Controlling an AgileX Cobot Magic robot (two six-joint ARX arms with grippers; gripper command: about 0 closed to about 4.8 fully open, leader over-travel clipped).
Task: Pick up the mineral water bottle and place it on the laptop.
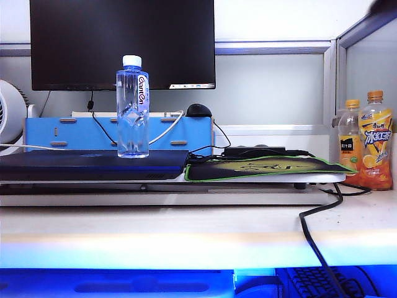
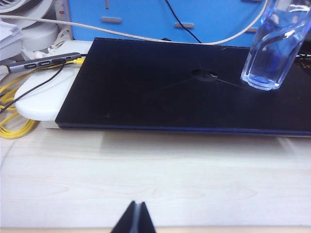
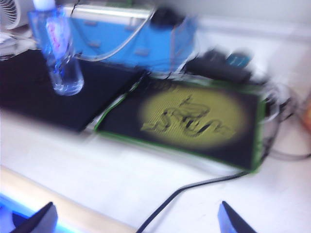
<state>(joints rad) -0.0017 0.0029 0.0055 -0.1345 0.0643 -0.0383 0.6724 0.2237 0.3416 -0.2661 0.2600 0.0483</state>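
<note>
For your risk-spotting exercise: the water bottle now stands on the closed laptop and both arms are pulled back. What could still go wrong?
1. The mineral water bottle stands tall and narrow near the right end of the laptop; a knock could tip it toward the mouse pad.
2. A black cable crosses the desk by the open right tool and might snag.
3. The left tool, shut, sits low in front of the laptop; moving forward might nudge it.
</note>
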